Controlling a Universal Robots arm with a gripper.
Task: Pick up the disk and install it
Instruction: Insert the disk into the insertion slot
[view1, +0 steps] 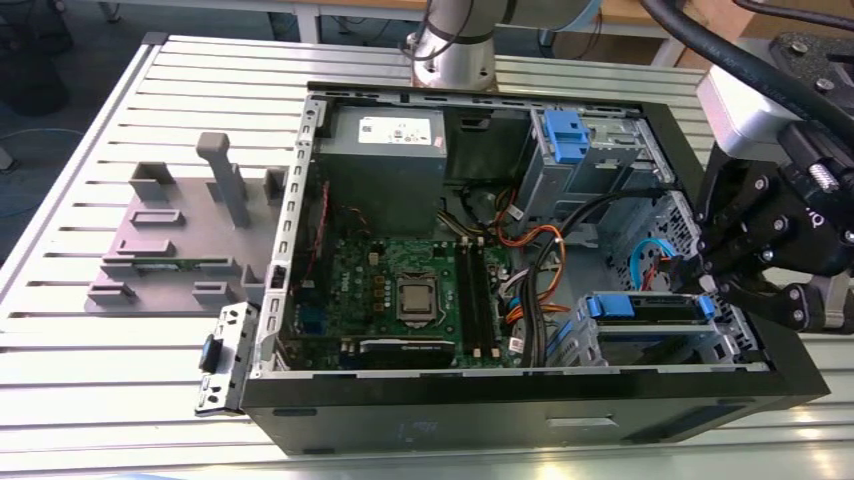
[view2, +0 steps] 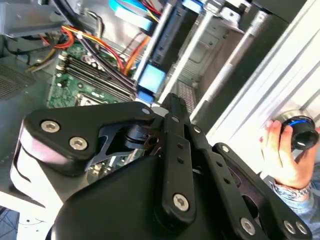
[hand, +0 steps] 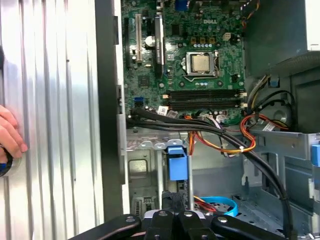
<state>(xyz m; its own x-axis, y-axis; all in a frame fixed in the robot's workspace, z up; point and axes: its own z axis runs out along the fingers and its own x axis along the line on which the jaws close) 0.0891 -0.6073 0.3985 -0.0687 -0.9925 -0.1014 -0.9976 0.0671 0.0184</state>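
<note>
We had the gripper (view1: 697, 285) at the disk (view1: 650, 306), which sat edge-up in its bay inside the computer case (view1: 534, 395) — the install step, we judged. Whether the fingers were clamped on it we could not tell; seating it called for a straight, gentle push.

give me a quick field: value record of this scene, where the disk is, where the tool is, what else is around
setting: open computer case lying on a slatted metal table
disk: blue-framed, sitting in the drive bay at the case's corner, also seen edge-on in the first wrist view
tool: black gripper at the disk's end, on the exterior view's right
grip: cannot tell
motherboard: green, processor socket exposed
grey stand: on the table, exterior view's left
person: a hand on the table beside the case
</note>
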